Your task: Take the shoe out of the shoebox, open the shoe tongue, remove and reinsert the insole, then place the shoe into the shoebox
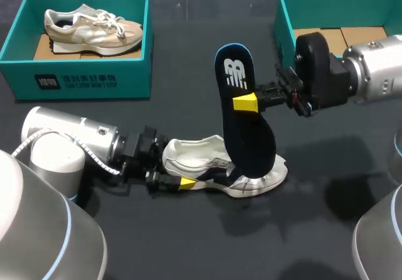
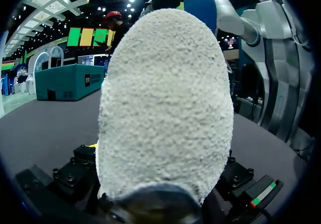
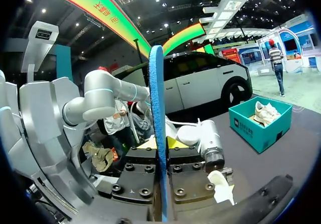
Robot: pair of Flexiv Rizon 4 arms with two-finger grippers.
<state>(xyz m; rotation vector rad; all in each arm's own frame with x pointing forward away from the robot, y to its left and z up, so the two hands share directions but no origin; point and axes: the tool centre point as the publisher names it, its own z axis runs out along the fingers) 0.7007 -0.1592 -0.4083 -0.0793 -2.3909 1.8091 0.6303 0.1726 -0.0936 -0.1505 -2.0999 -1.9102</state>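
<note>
Head view has the shoe (image 1: 202, 161) lying on the dark worktop (image 1: 188, 248) a little toward 6 o'clock from the middle, with its toe pointing to 3 o'clock and its heel to 9 o'clock. The left hand (image 1: 181, 178) comes in from 8 o'clock and is closed on the heel. One yellow tip lies against the near side of the heel and the other is hidden behind the shoe. The dark insole (image 1: 249, 135) stands almost upright, its lower end down at the toe part of the shoe and its upper end leaning toward 12 o'clock. The right hand (image 1: 246, 102) reaches in from 3 o'clock and is pinched narrowly on the upper half of the insole.

A teal box (image 1: 75, 82) sits at 10 o'clock with a second shoe (image 1: 93, 30) lying in it. Another teal box (image 1: 284, 22) sits at 2 o'clock, behind the right arm, with brown card showing on its floor.

Left wrist view is filled by the pale, rough heel (image 2: 165, 108) of the shoe, right up against the hand.

Right wrist view shows the insole (image 3: 157, 98) edge-on, a thin blue strip rising from between the two yellow fingertips (image 3: 176, 142), which press it from both sides. The box holding the second shoe (image 3: 261, 123) stands well ahead on the worktop.
</note>
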